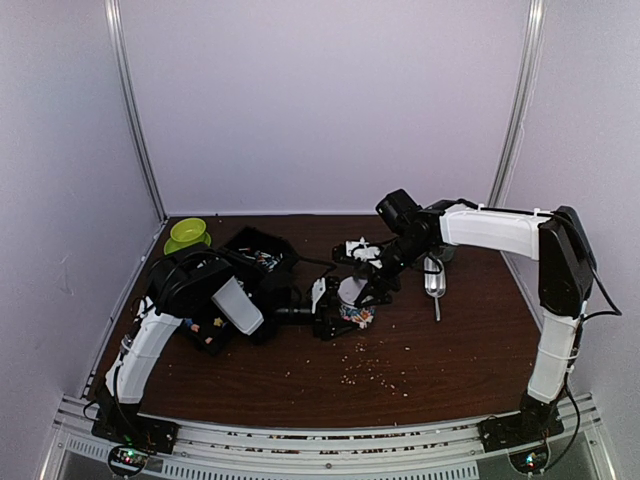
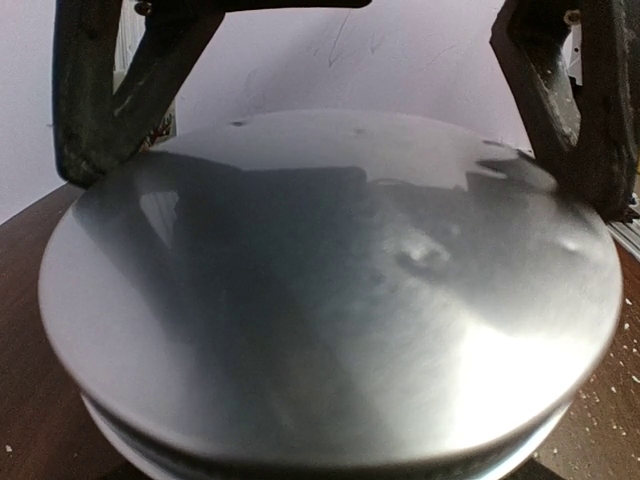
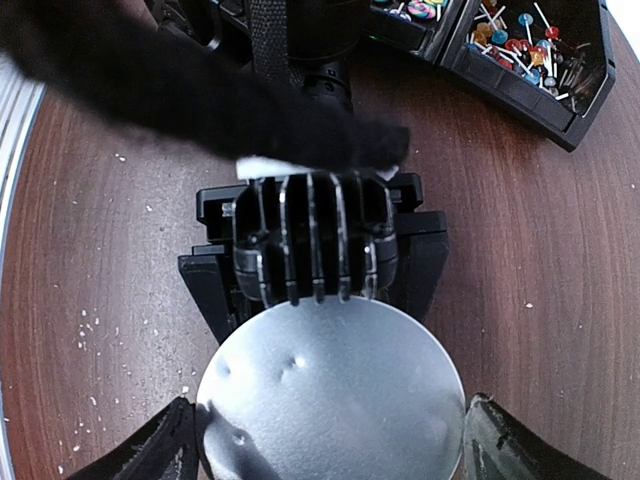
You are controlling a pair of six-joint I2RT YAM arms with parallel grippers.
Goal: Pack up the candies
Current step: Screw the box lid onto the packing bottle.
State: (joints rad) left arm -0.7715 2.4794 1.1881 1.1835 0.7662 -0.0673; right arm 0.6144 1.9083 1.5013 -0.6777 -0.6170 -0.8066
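**Two arms, one jar: looks like lid time**

From above, both arms meet mid-surface [image 1: 450, 350] over a small jar [image 1: 356, 308]. You can see colourful candies [image 1: 357, 318] through its side. The left end effector [image 1: 328, 303] comes at it from the left and the right end effector [image 1: 365, 280] from the back right. More sweets sit in the black tray [image 1: 283, 243] behind the left arm. There's also a green bowl [image 1: 188, 235], a metal scoop [image 1: 434, 280] and pale crumbs [image 1: 380, 372] scattered about.

The left wrist camera is nearly all shiny metal lid [image 2: 330, 300]. The dark fingers [image 2: 95, 110] sit either side with their ends against the rim. I'd say this one is clamped wide on the jar, probably to stop it sliding or turning.

The right wrist camera looks down on the same lid, with the left end effector's ribbed black body just beyond it. The right fingers [image 3: 160, 450] are spread wide, one each side of the lid and right up at its edge. I honestly can't tell if they're squeezing it or only bracketing it. The tray of stick lollies and sweets is at top right, well apart from the jar.

My read is that the filling is mostly done and the right arm is lined up to work the lid. It'll need to stay centred or the lid could go on crooked.
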